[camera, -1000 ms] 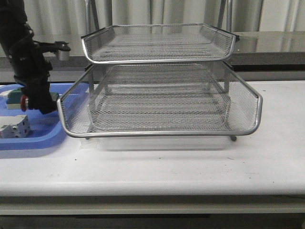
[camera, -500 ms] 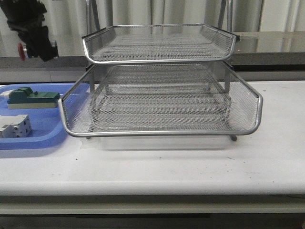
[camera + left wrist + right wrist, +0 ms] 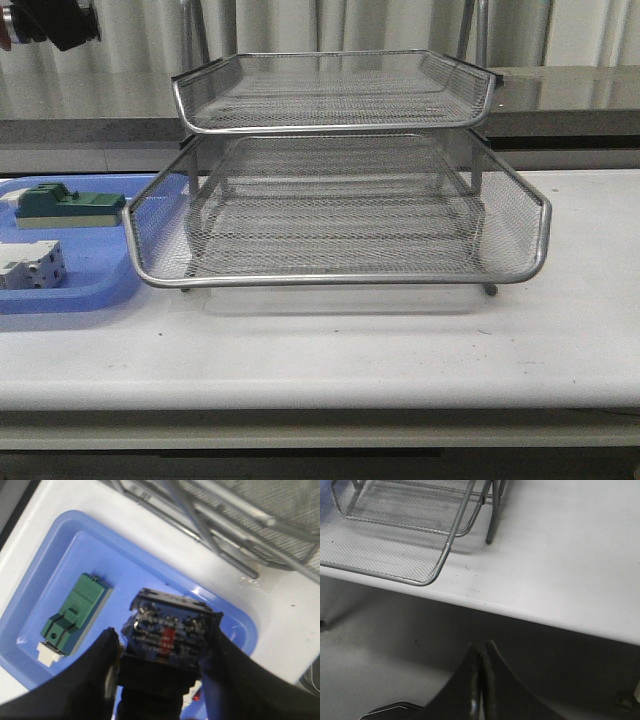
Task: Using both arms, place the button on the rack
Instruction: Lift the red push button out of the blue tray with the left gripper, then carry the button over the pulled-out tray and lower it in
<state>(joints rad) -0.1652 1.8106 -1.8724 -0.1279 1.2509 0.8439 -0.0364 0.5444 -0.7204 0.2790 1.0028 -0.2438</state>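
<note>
Left tool (image 3: 165, 680) clenched on the button (image 3: 170, 635), gripping its body w/ the rear terminal block facing the wrist cam; in the front view the tool sits at the extreme upper left of frame, high above the counter (image 3: 400, 350), a sliver of red cap just visible at the edge. Likely reason for the height: to clear the rim of the rack (image 3: 335, 200) before moving across to a tier. Right tool (image 3: 479, 680) pressed closed on nothing, parked off the counter's front edge near the rack's corner, prob. idle. Blue tray (image 3: 90, 285), left of frame and just beside the rack, holds a green-and-cream block (image 3: 68, 207) and a white breaker-like block (image 3: 30, 268). Rack tiers in view look empty; button not yet delivered.
</note>
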